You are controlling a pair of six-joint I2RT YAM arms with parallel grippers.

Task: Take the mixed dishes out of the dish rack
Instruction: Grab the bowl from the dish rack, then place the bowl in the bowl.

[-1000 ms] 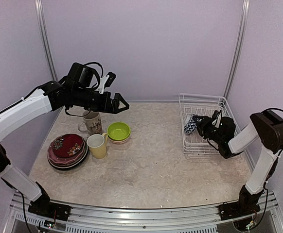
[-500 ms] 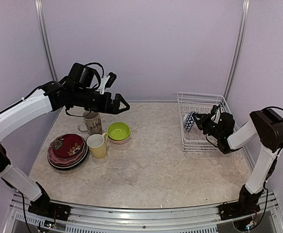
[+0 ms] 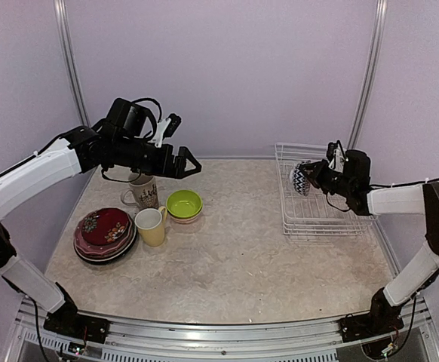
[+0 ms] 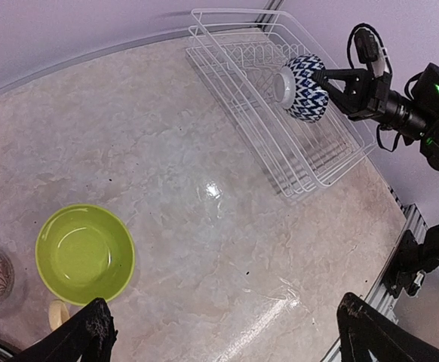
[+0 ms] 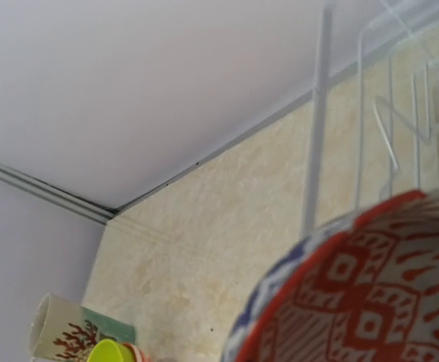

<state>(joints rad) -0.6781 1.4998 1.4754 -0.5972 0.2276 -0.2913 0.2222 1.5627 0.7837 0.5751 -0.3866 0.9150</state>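
Note:
The white wire dish rack stands at the table's right side. My right gripper is shut on the rim of a patterned small bowl, blue and white outside and red inside. The bowl hangs tilted above the rack's left part. In the right wrist view the bowl hides my own fingers. My left gripper hovers open and empty above the table near the unloaded dishes.
At the left stand a lime-green bowl, a pale-yellow mug, a beige patterned mug and a stack of plates with a red one on top. Walls close in behind and on both sides.
The right gripper has closed on the patterned bowl and lifted it out of the rack, up and toward the back. The left arm has stayed in place.

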